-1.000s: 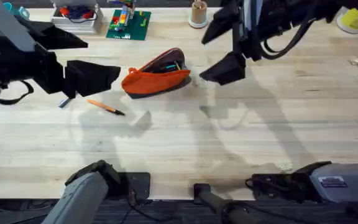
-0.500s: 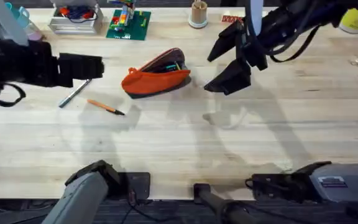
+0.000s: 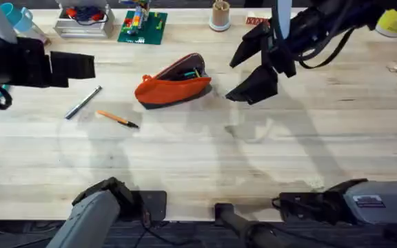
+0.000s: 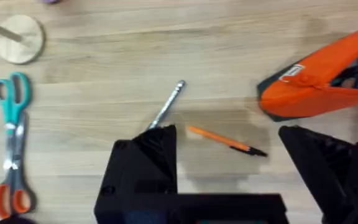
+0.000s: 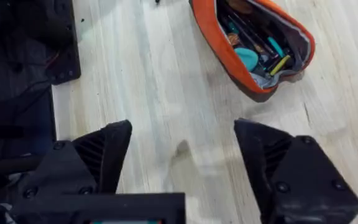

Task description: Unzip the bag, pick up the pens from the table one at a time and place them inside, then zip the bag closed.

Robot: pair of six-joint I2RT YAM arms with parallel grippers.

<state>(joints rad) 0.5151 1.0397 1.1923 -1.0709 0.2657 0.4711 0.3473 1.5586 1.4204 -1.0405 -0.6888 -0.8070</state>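
Observation:
The orange bag (image 3: 173,87) lies unzipped at the back middle of the table (image 3: 205,158), with pens and other small items showing inside it (image 5: 253,45). An orange pen (image 3: 118,118) with a dark tip lies left of the bag, and a dark grey pen (image 3: 83,102) lies slanted farther left. My left gripper (image 3: 81,67) hangs open to the left of both pens. In the left wrist view the orange pen (image 4: 226,140) and the grey pen (image 4: 166,107) lie near my open gripper (image 4: 229,158), with the bag (image 4: 319,84) off to one side. My right gripper (image 3: 245,69) is open and empty just right of the bag.
Teal-handled scissors (image 4: 12,134) and a round wooden disc (image 4: 18,38) lie near the table's left edge. Along the back stand a tray (image 3: 85,21), a green brick plate (image 3: 142,27), a wooden cup (image 3: 219,15) and a yellow object (image 3: 395,21).
My left arm has drawn back to the left, uncovering the grey pen. My right gripper shifted a little toward the front and has since held still. Bag and orange pen have not moved.

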